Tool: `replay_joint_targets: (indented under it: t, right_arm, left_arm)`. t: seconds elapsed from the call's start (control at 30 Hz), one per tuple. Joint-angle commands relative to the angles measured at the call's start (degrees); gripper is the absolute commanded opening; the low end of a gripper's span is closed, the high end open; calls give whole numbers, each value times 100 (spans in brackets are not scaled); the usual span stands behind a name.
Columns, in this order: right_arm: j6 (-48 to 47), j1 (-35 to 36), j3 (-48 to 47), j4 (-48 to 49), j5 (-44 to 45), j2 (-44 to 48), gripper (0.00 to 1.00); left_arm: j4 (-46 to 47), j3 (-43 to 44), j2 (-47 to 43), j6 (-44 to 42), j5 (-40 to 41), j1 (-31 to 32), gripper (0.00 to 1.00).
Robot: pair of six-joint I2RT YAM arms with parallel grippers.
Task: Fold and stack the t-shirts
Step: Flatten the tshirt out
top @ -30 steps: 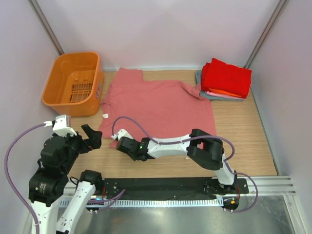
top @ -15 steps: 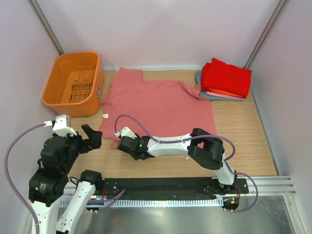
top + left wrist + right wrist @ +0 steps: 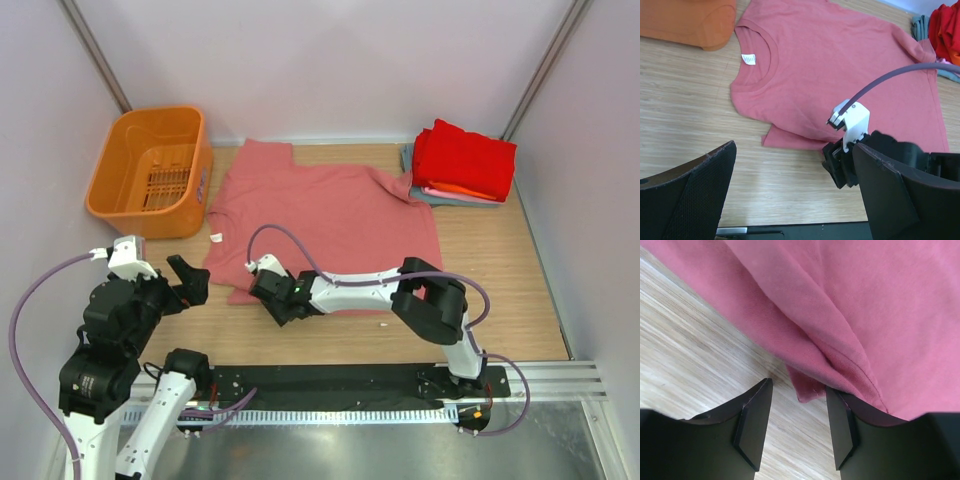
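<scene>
Salmon-pink t-shirt (image 3: 855, 300) hem lies between parted right fingers (image 3: 752, 420).

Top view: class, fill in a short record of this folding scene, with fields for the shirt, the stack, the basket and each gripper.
shirt: salmon, unfolded, spread on the table, neck to the left
stack: folded shirts, red on top, far right corner
basket: orange, far left, beside the shirt
left gripper: open, left of the shirt, holding nothing
right gripper: open, jaws at the near sleeve's hem, not gripping
</scene>
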State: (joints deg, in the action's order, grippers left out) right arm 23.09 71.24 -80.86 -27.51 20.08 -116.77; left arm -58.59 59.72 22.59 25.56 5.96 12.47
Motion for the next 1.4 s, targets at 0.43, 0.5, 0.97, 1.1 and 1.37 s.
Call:
replay_joint_targets:
  t: [0.43,0.5,0.97,1.1,1.37]
  right_arm:
    - [644,-418,1318,562,-1928,-101,12]
    - [688,-383,1432,571,-1937,-13,7]
    - [116,636,1775,-18,-2474,2114,2]
    - [222,628,2012,-185,-2061,2142,54]
    - [380,724,1487,-220,-1770,2088,65]
  left_arm:
    - [181,4,96,54,-7,-8,100]
    - [181,4,132,54,-16,-8,100]
    - [-21,83,184,151,64,-8,100]
    - [-65,101,211,160,81,1,99]
    - [-188,197,395,90,256,-8,100]
